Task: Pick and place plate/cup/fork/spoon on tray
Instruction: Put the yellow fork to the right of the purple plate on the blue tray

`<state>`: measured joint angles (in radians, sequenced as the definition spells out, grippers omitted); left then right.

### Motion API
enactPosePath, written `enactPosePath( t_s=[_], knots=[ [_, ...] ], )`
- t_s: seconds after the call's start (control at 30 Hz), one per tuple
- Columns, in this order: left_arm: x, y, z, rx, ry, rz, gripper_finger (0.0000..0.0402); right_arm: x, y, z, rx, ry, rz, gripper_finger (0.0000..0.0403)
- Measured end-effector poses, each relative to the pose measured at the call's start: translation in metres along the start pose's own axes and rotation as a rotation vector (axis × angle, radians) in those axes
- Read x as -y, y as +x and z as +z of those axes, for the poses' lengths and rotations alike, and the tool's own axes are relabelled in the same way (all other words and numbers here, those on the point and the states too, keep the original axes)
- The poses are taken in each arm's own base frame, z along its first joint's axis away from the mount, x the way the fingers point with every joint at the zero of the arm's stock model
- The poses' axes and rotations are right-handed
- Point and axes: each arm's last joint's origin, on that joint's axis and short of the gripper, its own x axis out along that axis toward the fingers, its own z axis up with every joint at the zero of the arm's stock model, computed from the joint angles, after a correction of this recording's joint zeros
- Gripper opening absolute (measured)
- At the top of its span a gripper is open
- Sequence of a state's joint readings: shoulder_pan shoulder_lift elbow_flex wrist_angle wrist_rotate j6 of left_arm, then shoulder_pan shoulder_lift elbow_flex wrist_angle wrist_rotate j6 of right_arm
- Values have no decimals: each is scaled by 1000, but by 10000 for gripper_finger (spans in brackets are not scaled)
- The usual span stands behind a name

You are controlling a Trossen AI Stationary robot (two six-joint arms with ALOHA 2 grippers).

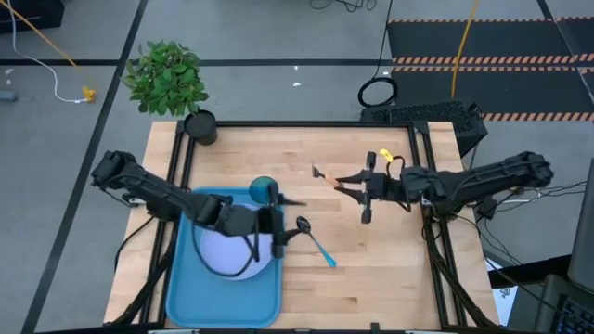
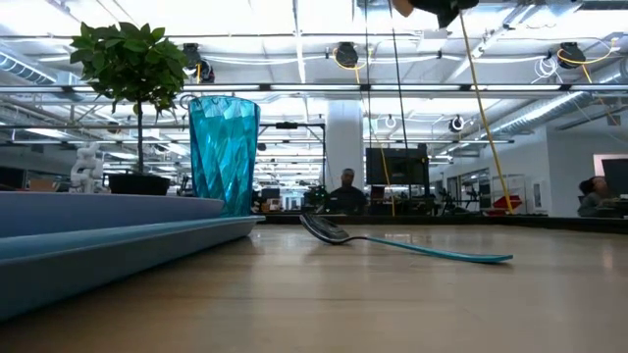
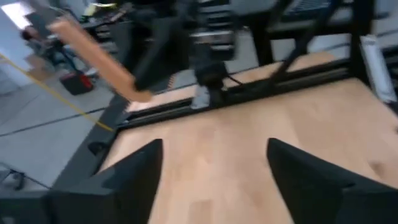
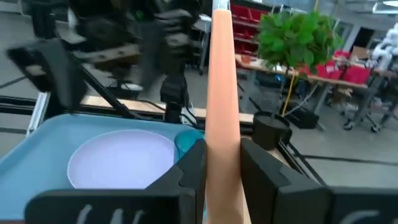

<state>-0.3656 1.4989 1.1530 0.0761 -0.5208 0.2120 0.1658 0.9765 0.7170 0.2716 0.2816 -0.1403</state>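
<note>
The right gripper (image 4: pixel 219 165) has its fingers clamped on the fork (image 4: pixel 221 93), held above the counter (image 1: pixel 390 269). The left gripper (image 1: pixel 290 215) hangs by the tray (image 1: pixel 181 288), fingers apart. Plate (image 1: pixel 232 255) and cup (image 1: pixel 263 190) sit on the tray; the spoon (image 1: pixel 317 241) lies just beside it.

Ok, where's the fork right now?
The fork is off the table, held by its orange handle in the right gripper, above the wood right of centre in the high view. The spoon lies below it, beside the tray.
</note>
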Motion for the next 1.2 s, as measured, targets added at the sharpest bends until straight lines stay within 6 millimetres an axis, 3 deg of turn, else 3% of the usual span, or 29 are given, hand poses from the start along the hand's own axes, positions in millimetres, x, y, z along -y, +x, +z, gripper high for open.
enactPosePath(
  t_s=[0.13, 0.33, 0.93, 1.2],
  knots=[
    [-5, 18, -3, 58, -22, -19, 336, -8, 7, -1, 37, -30, 112, 61],
    [0, 36, -11, 81, 32, -31, 340, -14, 14, -4, 57, -59, 190, 61],
    [-3, 36, 2, 239, -24, -34, 236, -26, 37, -19, 70, -91, 294, 61],
    [-2, 36, 1, 229, -37, -38, 184, -30, 35, -13, 119, -127, 303, 61]
  ],
)
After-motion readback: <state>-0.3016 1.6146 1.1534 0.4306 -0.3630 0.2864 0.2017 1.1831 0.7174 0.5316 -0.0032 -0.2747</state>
